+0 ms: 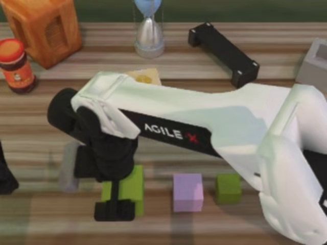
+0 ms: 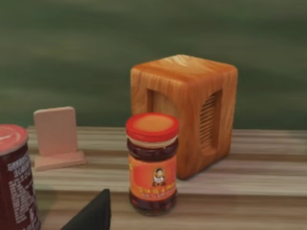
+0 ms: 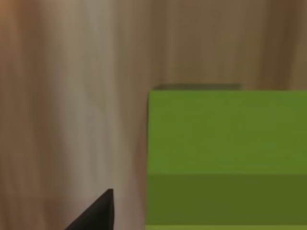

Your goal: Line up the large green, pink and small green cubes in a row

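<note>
The right tool (image 1: 115, 208) sits over the large green cube (image 1: 134, 188), whether gripping I cannot tell, left of the pink cube (image 1: 187, 191) and small green cube (image 1: 228, 188); lifting carelessly may skew the row.

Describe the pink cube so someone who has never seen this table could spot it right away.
Look along the near edge of the striped wooden table, where three plain cubes stand in a row. The pale pink-lilac matte cube is the middle one, between the large lime-green cube under the right gripper and the small olive-green cube. It is the only pink cube there.
</note>
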Available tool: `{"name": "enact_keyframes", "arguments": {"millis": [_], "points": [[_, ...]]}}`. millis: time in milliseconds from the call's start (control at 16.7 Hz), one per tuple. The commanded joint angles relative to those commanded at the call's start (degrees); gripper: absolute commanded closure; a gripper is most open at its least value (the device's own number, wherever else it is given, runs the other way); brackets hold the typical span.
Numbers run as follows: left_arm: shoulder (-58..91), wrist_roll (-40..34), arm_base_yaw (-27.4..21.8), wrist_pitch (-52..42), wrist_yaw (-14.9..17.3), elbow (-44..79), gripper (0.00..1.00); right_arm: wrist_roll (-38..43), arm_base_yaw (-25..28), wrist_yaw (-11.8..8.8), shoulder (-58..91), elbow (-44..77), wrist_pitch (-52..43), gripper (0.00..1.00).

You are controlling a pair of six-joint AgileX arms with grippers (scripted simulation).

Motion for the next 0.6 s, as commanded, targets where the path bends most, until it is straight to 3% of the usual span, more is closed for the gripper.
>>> {"name": "enact_keyframes", "arguments": {"millis": [600], "points": [[0.0,0.0,0.0,0.0,0.0,0.0,0.00,-0.1,0.5,-0.1,-0.3,14.4,-14.7,0.00]]}}
